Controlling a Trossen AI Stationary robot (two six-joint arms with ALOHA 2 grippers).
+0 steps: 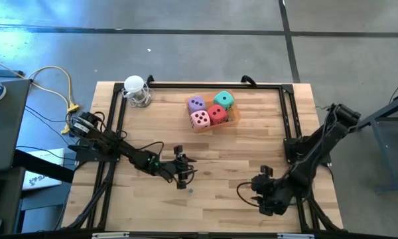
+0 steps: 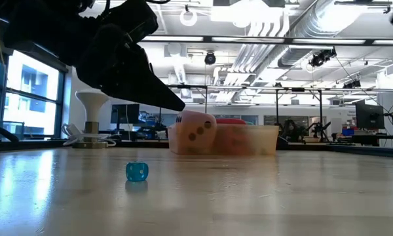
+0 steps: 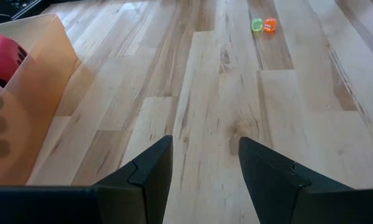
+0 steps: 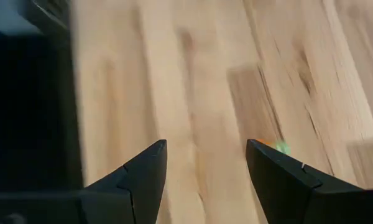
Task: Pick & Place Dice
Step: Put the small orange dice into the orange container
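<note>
Four big dice sit packed together in a see-through orange tray [image 1: 235,118] near the far edge of the worktop [image 1: 239,166] — the purple die [image 1: 196,103], the teal die [image 1: 223,100], the pink die [image 1: 199,119] and the red die [image 1: 217,114].

The left gripper [image 1: 180,168] is low over the middle of the worktop, its fingers apart and holding nothing. The right gripper [image 1: 257,188] is near the front right — its fingers are apart too, with nothing between them.

A tiny blue die [image 2: 137,172] lies alone on the wood. A tiny green die [image 3: 257,25] and a tiny orange die [image 3: 270,25] lie touching each other.
</note>
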